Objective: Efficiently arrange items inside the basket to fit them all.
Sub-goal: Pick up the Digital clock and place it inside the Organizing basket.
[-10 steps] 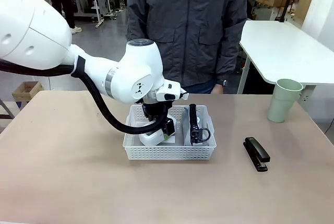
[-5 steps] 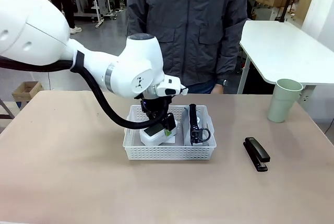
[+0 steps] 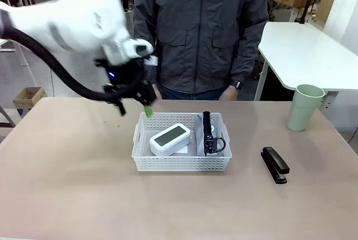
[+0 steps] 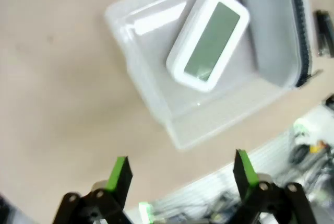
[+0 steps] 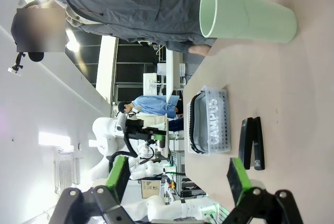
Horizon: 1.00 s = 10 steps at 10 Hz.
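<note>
The basket (image 3: 182, 164) sits mid-table, open from above. The device (image 3: 169, 138) takes up its left half and the pouch (image 3: 210, 133) stands along its right wall, with a slim strip of floor between them. Bare table (image 3: 72, 184) lies free to the left and along the near edge. To the right, the stapler (image 3: 274, 165) lies near the basket and the cup (image 3: 304, 107) stands farther back. The left gripper (image 3: 134, 110) hangs off the basket's far-left corner. A person (image 3: 201, 27) lines the far edge.
</note>
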Tool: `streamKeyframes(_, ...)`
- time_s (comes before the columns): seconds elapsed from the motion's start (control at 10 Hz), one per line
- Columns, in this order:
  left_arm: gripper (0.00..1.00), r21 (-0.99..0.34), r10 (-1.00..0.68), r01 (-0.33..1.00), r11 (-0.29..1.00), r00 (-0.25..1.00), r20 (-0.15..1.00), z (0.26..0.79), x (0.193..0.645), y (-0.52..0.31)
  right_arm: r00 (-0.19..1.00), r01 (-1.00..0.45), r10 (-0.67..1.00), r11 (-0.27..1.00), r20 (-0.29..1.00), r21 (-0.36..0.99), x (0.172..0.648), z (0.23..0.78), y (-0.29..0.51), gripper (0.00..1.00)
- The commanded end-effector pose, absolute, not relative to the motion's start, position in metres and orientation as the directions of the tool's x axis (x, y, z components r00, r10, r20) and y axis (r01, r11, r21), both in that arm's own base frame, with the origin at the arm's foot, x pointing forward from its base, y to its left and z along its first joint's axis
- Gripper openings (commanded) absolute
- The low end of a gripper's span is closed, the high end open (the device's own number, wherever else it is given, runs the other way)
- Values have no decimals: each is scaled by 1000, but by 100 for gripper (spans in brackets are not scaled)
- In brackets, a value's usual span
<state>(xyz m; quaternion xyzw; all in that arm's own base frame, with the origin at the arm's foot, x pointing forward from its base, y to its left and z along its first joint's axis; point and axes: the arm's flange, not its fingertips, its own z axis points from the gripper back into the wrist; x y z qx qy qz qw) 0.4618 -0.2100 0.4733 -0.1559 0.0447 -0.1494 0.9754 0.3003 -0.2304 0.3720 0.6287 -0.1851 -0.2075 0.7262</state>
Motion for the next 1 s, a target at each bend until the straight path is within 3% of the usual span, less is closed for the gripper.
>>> streamKeyframes(0.0,100,-572,-118,17,820,983,-140,484,479,-125,852,45,-522,137,34,989,298,373,-231,100)
streamKeyframes(0.1,100,-723,-92,-53,689,983,-160,479,479,-56,852,45,-522,137,34,989,298,373,-231,100)
streamKeyframes(0.3,100,-875,-38,-1,484,999,-22,445,459,40,852,45,-522,137,34,989,298,373,-231,100)
streamKeyframes(0.6,100,-919,71,185,348,972,223,376,419,117,852,45,-522,137,34,989,298,373,-231,100)
streamKeyframes(0.7,100,-877,118,333,347,912,393,354,403,133,852,45,-522,137,34,989,298,373,-231,100)
streamKeyframes(0.8,100,-851,127,388,354,881,455,343,394,140,852,45,-522,137,34,989,298,373,-231,100)
streamKeyframes(0.9,100,-865,140,369,340,890,435,338,392,145,852,45,-522,137,34,989,298,373,-231,100)
